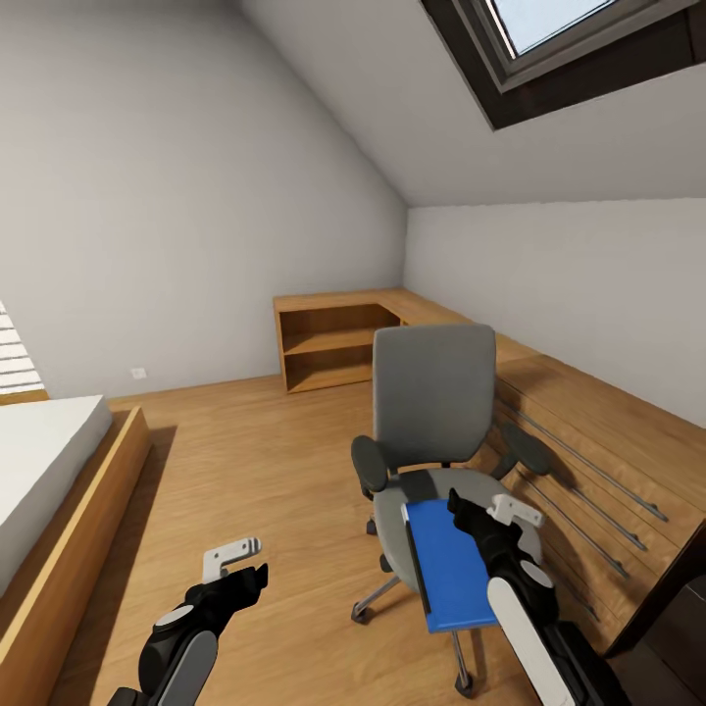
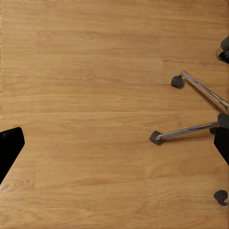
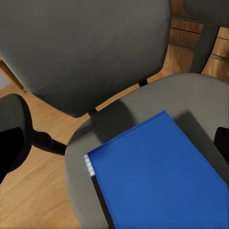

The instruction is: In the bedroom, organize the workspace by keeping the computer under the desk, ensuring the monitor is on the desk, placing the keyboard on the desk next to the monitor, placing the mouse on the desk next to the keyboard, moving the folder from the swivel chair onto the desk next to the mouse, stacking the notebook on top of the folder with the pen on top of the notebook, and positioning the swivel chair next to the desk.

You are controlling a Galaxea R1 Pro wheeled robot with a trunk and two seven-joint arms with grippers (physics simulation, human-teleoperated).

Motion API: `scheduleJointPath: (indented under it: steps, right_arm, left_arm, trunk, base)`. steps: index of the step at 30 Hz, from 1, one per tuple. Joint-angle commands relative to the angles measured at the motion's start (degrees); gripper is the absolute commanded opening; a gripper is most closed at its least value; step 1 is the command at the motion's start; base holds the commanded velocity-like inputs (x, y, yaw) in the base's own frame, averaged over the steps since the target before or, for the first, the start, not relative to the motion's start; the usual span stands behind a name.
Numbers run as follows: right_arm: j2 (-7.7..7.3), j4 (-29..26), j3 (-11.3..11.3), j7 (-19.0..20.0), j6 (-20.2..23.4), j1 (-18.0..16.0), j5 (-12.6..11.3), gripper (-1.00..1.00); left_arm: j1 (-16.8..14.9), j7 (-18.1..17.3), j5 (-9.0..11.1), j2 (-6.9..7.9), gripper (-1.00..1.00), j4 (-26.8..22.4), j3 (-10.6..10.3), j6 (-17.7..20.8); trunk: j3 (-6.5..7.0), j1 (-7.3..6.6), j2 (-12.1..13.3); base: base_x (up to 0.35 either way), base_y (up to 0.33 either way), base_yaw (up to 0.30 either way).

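While both arms reach forward at the near edge of the head view, the left claw (image 1: 257, 572) hangs over bare light wood floor (image 1: 255, 461), its jaws spread apart. The right claw (image 1: 469, 514) hovers just above the blue folder (image 1: 448, 563), fingers parted and gripping nothing. That folder lies flat on the grey seat of the swivel chair (image 1: 433, 392), its near end jutting past the seat's front edge. Chrome spokes on black castors (image 2: 177, 81) rest on the planks beneath. At near left stands a wooden bed (image 1: 59, 500) with a white mattress. Low wooden shelving (image 1: 338, 338) runs along the right wall to the far corner. Grey walls rise to a sloped ceiling with a dark-framed skylight (image 1: 579, 49).
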Motion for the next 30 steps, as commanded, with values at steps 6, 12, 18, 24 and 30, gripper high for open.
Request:
scheduleJointPath:
  steps: [6,12,18,24,30]
  right_arm:
    - [0.27,0.1,0.1,-0.5,0.1,-0.1,-0.2,1.0]
    - [0.27,0.1,0.0,-0.5,0.1,0.0,-0.2,1.0]
    - [0.27,0.1,0.0,-0.5,0.1,0.0,-0.2,1.0]
    - [0.27,0.1,0.0,-0.5,0.1,0.0,-0.2,1.0]
    - [0.27,0.1,-0.1,-0.5,0.1,0.0,-0.2,1.0]
  left_arm:
    - [-0.1,0.8,0.5,0.1,1.0,-0.1,-0.1,0.0]
    - [-0.1,0.8,0.3,0.1,1.0,-0.1,-0.2,0.0]
    - [-0.1,0.9,0.2,0.08,1.0,-0.1,-0.2,0.0]
    - [-0.1,0.9,0.2,0.07,1.0,-0.1,-0.3,0.0]
    - [-0.1,0.9,0.2,0.1,1.0,-0.1,-0.3,0.0]
  trunk:
    - [-0.06,0.0,0.0]
    - [-0.06,0.0,0.0]
    - [-0.06,0.0,0.0]
    - [-0.06,0.0,0.0]
    - [-0.06,0.0,0.0]
  base:
    - [0.0,0.004,-0.063]
    - [0.0,0.196,-0.228]
    - [0.0,0.294,-0.264]
    - [0.0,0.31,-0.268]
    - [-0.055,0.323,-0.268]
